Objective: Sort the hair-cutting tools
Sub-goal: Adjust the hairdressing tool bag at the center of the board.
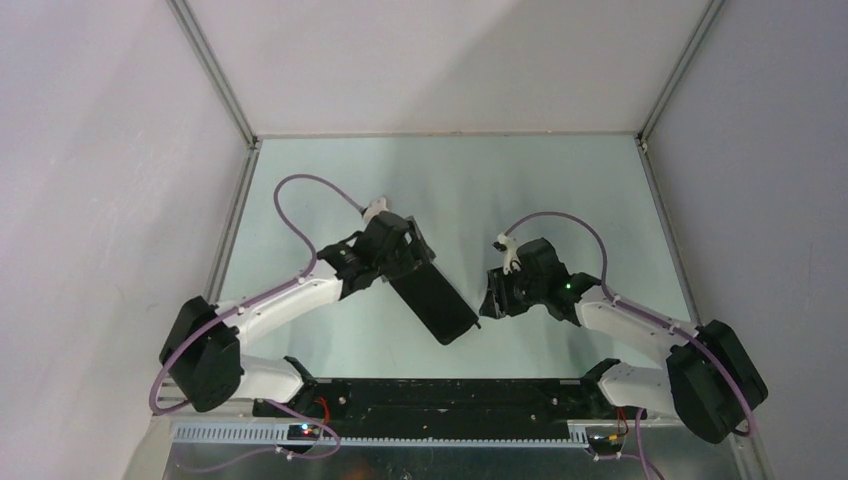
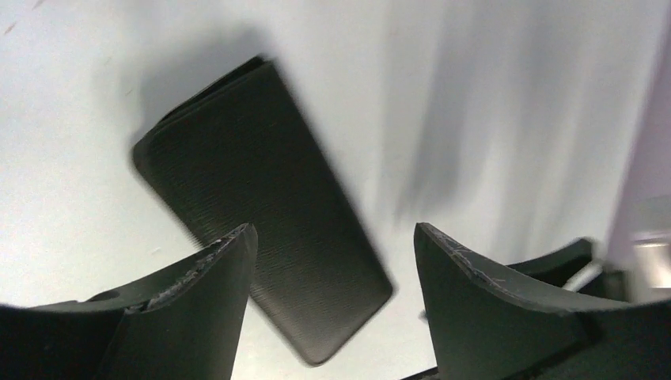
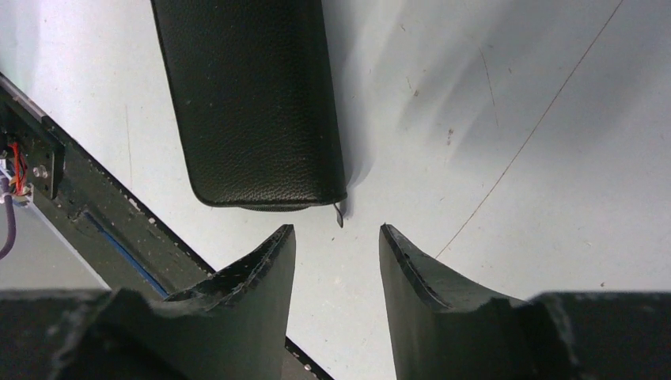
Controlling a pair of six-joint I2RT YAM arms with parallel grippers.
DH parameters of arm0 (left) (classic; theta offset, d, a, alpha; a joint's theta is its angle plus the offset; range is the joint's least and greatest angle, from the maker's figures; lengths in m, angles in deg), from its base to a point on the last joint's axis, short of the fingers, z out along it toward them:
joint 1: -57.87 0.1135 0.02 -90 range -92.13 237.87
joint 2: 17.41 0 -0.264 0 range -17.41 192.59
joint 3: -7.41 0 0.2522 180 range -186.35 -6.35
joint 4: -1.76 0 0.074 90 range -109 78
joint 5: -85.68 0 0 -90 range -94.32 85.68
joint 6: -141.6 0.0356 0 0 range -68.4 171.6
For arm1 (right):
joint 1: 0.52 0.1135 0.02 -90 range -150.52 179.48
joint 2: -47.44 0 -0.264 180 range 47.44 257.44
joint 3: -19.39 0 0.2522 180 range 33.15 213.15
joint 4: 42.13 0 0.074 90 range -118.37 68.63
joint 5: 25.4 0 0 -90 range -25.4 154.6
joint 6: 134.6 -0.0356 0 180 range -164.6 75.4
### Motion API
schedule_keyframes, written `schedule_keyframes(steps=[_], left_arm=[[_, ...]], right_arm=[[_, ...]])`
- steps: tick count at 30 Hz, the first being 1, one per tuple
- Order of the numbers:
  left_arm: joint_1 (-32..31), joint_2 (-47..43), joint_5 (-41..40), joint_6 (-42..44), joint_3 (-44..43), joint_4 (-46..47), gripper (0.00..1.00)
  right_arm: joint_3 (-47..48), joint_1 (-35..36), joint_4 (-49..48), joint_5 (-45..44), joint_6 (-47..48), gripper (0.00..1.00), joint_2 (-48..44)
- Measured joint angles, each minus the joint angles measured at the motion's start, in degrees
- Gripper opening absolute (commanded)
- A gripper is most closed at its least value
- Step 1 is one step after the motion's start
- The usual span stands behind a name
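Black grained case [image 1: 432, 297], pale table [image 1: 560, 190]

**Even light, one blurred view**

From above you get bright, diffuse light and a sharp picture, and the bench [image 1: 560, 180] carries a pale greenish sheen. Your left wrist view is smeared: the black case [image 2: 261, 206] has fuzzy edges, grey shadow streaks cross the white surface, and the left claw [image 2: 334, 229] sits dark in the foreground. Your right wrist view is crisp, showing the case's grain.
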Motion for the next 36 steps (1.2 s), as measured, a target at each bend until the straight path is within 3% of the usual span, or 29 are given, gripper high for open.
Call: schedule_keyframes(steps=[6,11,18,23,26,30,36], left_arm=[[1.53,-0.87,3.21,-1.25,11.1,-1.49,0.77],[3.34,0.26,6.95,-2.69,14.97,-0.09,0.73],[4.92,7.28,12.63,-3.63,14.1,6.34,0.55],[6.73,15.78,16.41,0.31,5.88,6.1,0.47],[8.17,22.23,18.4,4.52,-2.01,4.76,0.52],[9.03,28.94,19.98,9.09,-11.34,5.64,0.72],[9.94,24.44,18.75,13.2,-8.7,8.92,0.86]], right_arm=[[3.58,0.0,-0.04,0.37,0.24,0.51,6.29],[7.21,0.26,-1.07,1.53,0.35,0.51,12.17],[8.09,2.4,-2.03,2.97,-0.42,0.45,17.42],[8.09,4.85,-2.05,3.26,-2.38,0.44,18.62],[8.09,7.21,-2.69,3.15,-4.44,0.45,18.69],[8.09,9.33,-3.65,2.67,-6.32,0.48,18.53],[5.49,4.22,-4.63,0.44,-9.42,0.54,9.68]])
